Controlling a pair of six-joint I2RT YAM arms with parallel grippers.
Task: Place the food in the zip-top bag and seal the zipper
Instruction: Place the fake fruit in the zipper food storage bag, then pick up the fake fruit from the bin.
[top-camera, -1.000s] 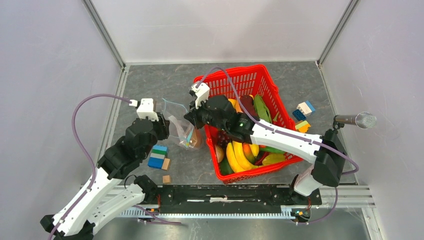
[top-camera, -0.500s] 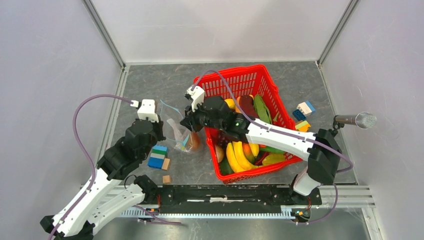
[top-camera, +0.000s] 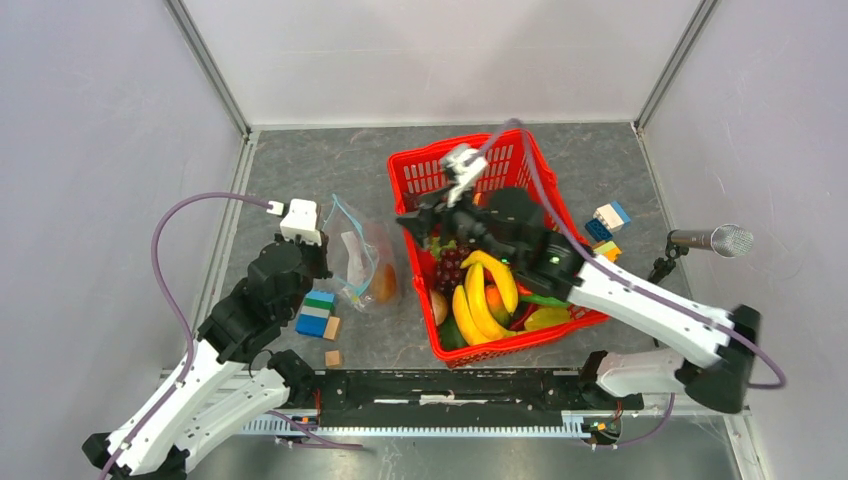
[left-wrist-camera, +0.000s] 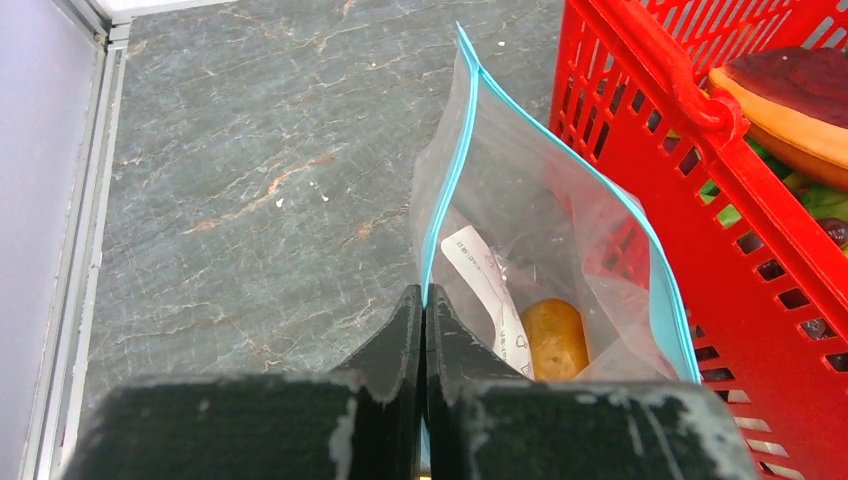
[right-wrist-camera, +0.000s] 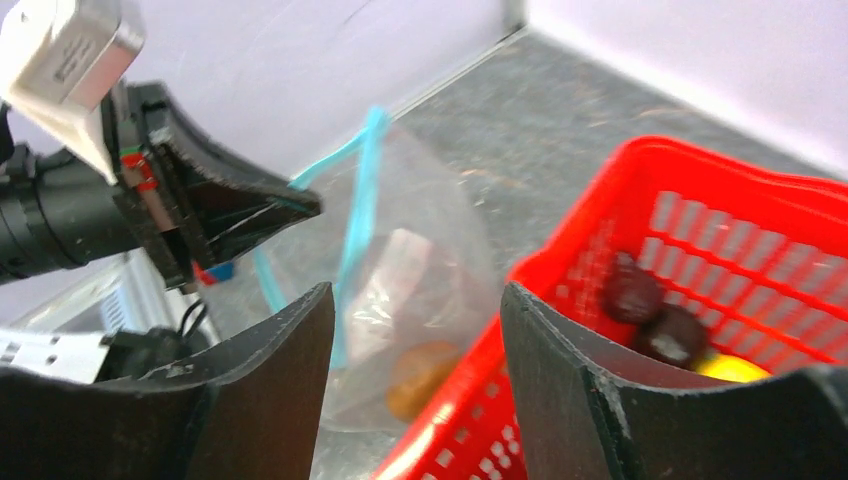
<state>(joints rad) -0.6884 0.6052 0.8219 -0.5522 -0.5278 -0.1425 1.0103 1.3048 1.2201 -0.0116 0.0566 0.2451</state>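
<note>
The zip-top bag (top-camera: 365, 262) now holds a brown piece (left-wrist-camera: 556, 335). My open, empty right pincer (right-wrist-camera: 415, 320) has swung toward three o'clock over the basket (top-camera: 412, 156). My left pincer (left-wrist-camera: 424, 300) pinches the bag's rim.

One red basket (top-camera: 505, 160). Left of it: one clear zip-top bag (top-camera: 355, 255) holding one brown potato-like piece (top-camera: 383, 286), one stack of coloured blocks (top-camera: 318, 313), two wooden cubes (top-camera: 332, 327). Right of it: three coloured block pieces (top-camera: 610, 216), one microphone (top-camera: 715, 240). Inside it: one bunch of purple grapes (top-camera: 450, 268), at least two yellow bananas (top-camera: 467, 313).
</note>
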